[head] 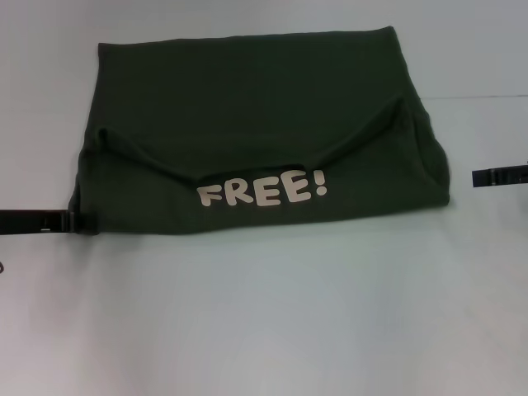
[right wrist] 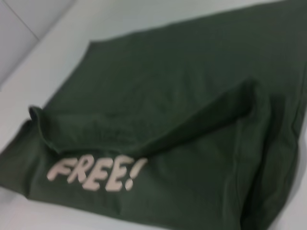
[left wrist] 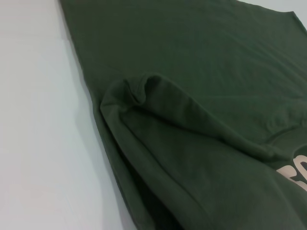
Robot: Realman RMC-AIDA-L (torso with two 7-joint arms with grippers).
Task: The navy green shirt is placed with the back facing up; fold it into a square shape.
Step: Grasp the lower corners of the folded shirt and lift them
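Left gripper [head: 70, 221] touches the shirt [head: 256, 107] at frame lower left; right gripper [head: 495, 176] is moving, still apart; grip unclear. First fold done; I'd fold the sides next.

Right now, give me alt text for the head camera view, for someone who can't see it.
A partly folded navy green shirt lies on a white table, its near portion turned over so the cream "FREE!" lettering faces up. The left gripper touches the shirt's near left corner; the right gripper is clear of its right edge.
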